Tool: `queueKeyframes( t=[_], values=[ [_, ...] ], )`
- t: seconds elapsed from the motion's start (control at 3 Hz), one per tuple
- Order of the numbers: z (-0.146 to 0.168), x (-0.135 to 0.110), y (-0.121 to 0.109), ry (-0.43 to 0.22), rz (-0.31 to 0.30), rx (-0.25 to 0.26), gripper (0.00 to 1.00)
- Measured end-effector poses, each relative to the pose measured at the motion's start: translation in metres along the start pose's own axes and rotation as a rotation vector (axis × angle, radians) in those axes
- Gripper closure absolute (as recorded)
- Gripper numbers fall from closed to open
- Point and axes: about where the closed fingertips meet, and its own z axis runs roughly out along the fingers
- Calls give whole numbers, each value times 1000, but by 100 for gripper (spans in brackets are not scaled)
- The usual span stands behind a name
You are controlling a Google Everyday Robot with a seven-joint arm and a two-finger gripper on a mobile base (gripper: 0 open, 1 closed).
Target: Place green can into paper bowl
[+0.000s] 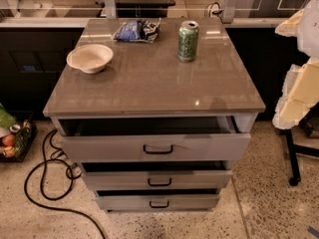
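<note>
The green can (pixel 188 41) stands upright on the grey cabinet top (pixel 154 83), at the back right of centre. It is light green with a silver top. The paper bowl (pixel 89 58) sits empty and off-white on the left side of the top, well apart from the can. My gripper (pixel 295 97) shows as pale cream and white parts at the right edge of the view. It is off to the right of the cabinet, away from the can and holding nothing that I can see.
A blue-and-white foil snack bag (pixel 136 31) lies at the back of the top between bowl and can. The cabinet's three drawers (pixel 157 147) stand partly pulled out. A black cable (pixel 47 183) loops on the floor at left, next to a basket (pixel 14 142).
</note>
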Motion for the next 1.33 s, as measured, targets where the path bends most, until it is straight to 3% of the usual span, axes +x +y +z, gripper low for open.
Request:
queueKeyframes(
  t=[0.33, 0.67, 1.33],
  values=[
    [0, 0, 0, 0, 0, 0, 0],
    [4, 0, -20, -61, 41, 54, 0],
    [54, 14, -68, -341, 282, 147, 0]
  ],
)
